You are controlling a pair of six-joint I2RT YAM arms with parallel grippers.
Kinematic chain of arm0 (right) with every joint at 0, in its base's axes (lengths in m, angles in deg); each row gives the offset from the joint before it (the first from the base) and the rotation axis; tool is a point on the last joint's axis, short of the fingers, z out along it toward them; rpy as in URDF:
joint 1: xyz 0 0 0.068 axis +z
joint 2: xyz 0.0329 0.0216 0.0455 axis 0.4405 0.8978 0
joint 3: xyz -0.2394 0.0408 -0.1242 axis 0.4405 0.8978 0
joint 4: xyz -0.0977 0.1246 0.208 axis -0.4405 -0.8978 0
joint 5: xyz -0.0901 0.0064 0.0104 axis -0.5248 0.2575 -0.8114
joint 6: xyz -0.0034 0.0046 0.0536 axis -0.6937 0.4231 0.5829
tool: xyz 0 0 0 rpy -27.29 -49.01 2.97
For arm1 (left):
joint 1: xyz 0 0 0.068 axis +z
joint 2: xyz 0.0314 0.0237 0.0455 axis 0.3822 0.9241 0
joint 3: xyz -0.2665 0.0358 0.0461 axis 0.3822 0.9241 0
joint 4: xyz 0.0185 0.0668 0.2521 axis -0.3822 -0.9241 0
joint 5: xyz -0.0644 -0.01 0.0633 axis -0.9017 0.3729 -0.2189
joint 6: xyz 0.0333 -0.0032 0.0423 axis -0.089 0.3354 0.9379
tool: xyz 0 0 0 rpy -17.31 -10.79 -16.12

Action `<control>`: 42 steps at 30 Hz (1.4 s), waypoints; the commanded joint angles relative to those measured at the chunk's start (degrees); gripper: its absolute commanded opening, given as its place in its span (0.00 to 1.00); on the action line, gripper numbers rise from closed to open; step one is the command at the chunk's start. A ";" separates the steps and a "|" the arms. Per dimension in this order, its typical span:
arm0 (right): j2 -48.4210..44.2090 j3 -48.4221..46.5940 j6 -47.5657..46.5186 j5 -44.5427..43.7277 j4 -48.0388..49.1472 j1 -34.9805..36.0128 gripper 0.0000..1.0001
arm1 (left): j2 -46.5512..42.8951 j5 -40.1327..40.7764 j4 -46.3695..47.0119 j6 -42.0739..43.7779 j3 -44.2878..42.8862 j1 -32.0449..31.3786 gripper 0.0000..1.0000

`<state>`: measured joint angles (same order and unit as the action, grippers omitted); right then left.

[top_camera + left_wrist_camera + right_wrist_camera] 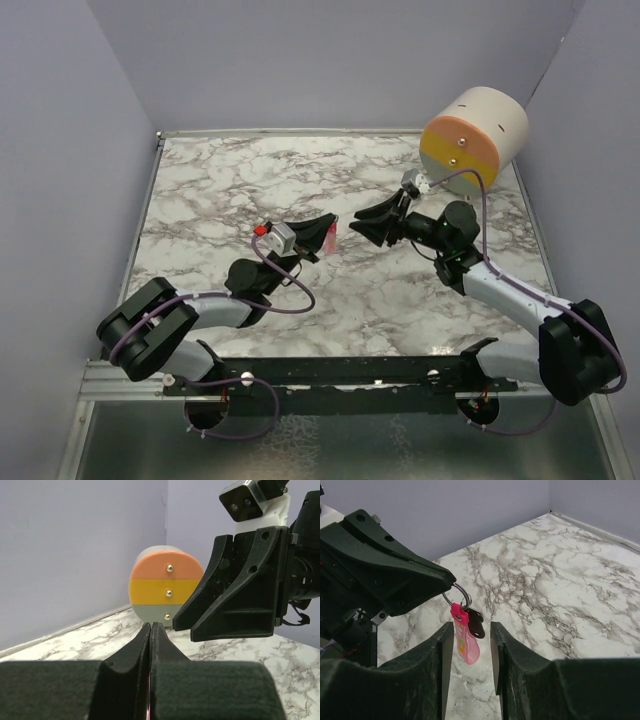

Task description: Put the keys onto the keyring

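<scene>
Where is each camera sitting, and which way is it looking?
Top camera: high behind the arms, looking down on the marble table; both arms show, with left claw and right claw.
Left wrist camera: on the left arm, looking forward along its shut claw at the right claw and the drawer box.
Right wrist camera: on the right arm, looking down past its open claw at the keyring and key hanging from the left claw.
Shared: each wrist camera sees the other claw.

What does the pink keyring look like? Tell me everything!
The keyring is a slim, shiny pink tag, plastic-looking, on a thin metal ring. It hangs down, its ring pinched by the left gripper above. A small dark key dangles against it. The right gripper is open, with a finger on either side, not touching.
</scene>
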<state>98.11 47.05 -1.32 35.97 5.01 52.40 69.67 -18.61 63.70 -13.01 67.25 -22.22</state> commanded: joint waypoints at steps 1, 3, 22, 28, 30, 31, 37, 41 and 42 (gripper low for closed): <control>1.87 -1.54 2.22 2.57 4.67 0.53 0.35 | 1.24 -2.33 12.90 -1.82 -2.17 0.21 0.00; 2.65 -1.88 2.72 2.99 5.07 0.84 0.35 | 1.60 -2.48 12.98 -1.91 -2.52 0.21 0.00; 6.55 -2.79 5.20 1.89 9.08 1.71 0.29 | 3.44 -4.95 12.98 -3.37 -4.28 0.19 0.00; 6.84 -2.62 5.82 1.28 10.61 1.86 0.29 | 3.47 -5.82 12.94 -3.80 -4.20 0.21 0.00; 6.93 -2.67 6.07 1.18 11.02 1.82 0.28 | 3.49 -5.89 12.99 -3.85 -4.10 0.15 0.00; 7.06 -2.71 6.31 1.16 11.15 1.86 0.27 | 3.41 -5.89 12.98 -3.85 -4.06 0.19 0.00; 7.91 -3.08 6.84 1.01 11.64 1.86 0.19 | 2.84 -6.02 12.98 -3.78 -3.82 0.14 0.00; 8.28 -3.16 7.09 0.82 11.96 1.91 0.13 | 2.76 -6.02 12.98 -3.85 -3.76 0.21 0.00; 8.33 -3.17 7.09 0.72 12.01 1.92 0.12 | 2.76 -5.96 12.98 -3.85 -3.80 0.20 0.00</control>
<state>105.74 45.48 5.35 37.19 14.54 53.93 72.80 -23.13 63.72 -16.03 64.32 -22.20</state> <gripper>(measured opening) 0.133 0.010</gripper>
